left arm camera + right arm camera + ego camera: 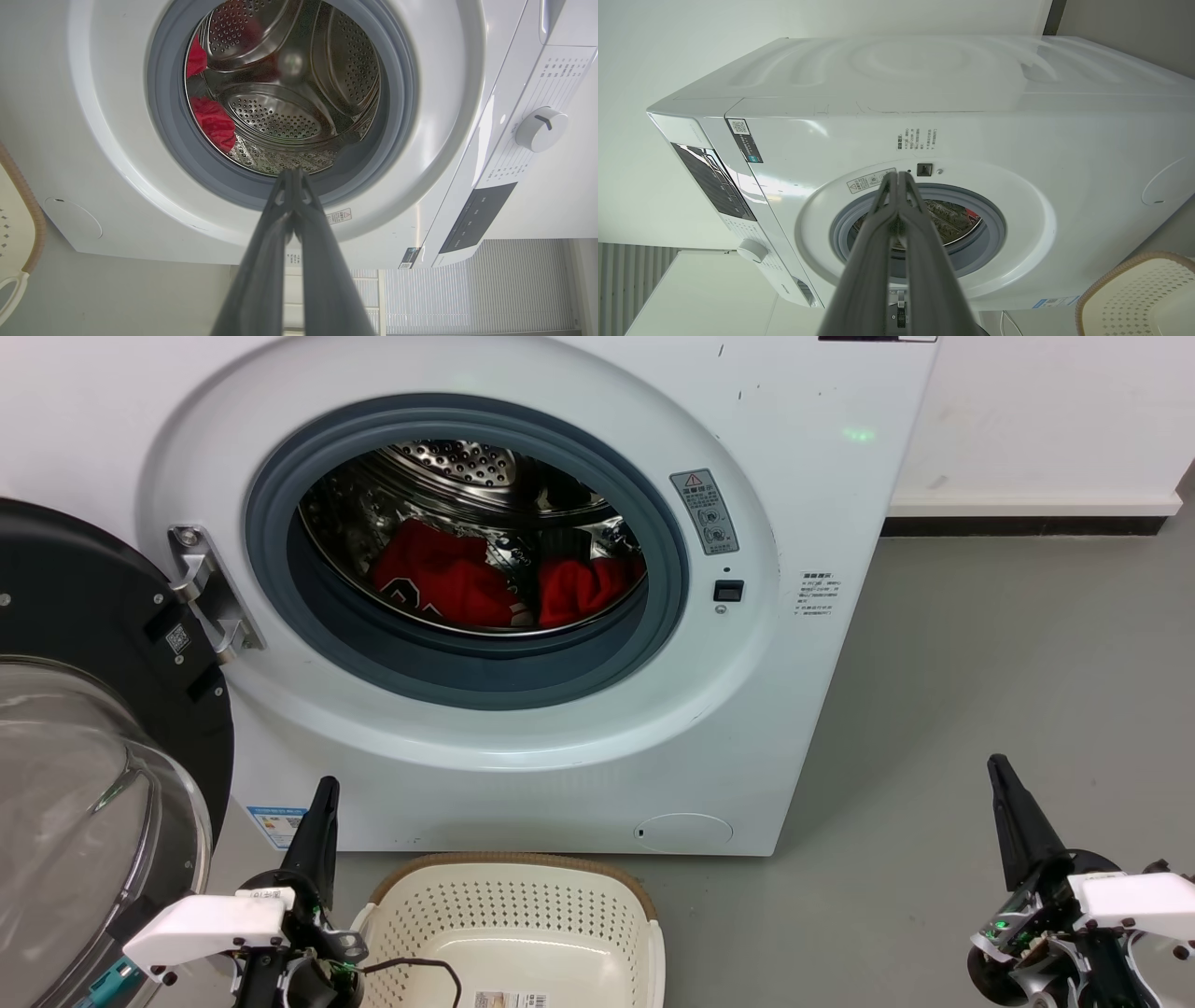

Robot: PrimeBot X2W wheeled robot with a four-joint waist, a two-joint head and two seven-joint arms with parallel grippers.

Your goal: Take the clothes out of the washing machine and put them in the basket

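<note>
Both of your grippers sit low in the head view, short of the washing machine [822, 476]. Your left gripper [326, 789] is at the lower left, just beside the basket [515, 861]. Its 2 fingers are pressed together with nothing between them, tips pointing up toward the machine's lower front panel. Your right gripper [997, 765] is at the lower right over the grey floor [980, 663], well apart from the machine. Its 2 fingers are also pressed narrow and hold nothing.

The clothes are 2 red garments lying in the bottom of the steel drum [453, 457], behind the grey door ring [467, 677]. The left garment [434, 581] shows some black-and-white print. The right garment [581, 588] lies just beside it, and you cannot tell whether they touch. The black-rimmed glass door [93, 616] is swung out to the left on its hinge.

The basket stands on the floor right in front of the machine, below the drum opening. No garment is in it, and a paper label [509, 1000] shows at its near edge.
</note>
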